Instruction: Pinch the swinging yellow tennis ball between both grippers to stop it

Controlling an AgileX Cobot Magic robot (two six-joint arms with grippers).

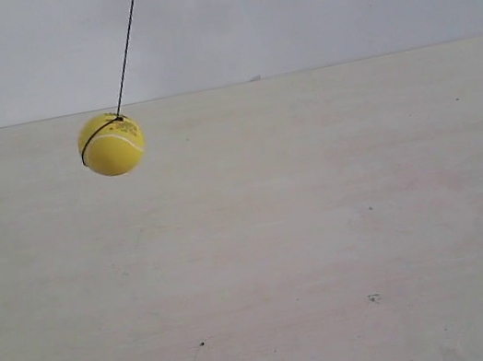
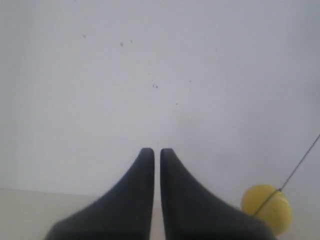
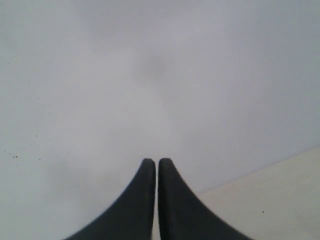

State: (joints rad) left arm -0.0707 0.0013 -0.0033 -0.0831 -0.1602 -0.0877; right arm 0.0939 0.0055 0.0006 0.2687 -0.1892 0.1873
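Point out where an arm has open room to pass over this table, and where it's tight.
Open: the light tabletop from the exterior view's middle to its right edge, and the strip along its bottom edge. Tight: only the upper left, where the yellow tennis ball hangs on its dark string.

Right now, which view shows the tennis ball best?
Exterior view: the yellow tennis ball is whole and sharp, with its seam and string visible. The left wrist view shows the ball small and blurred. The right wrist view doesn't show it.
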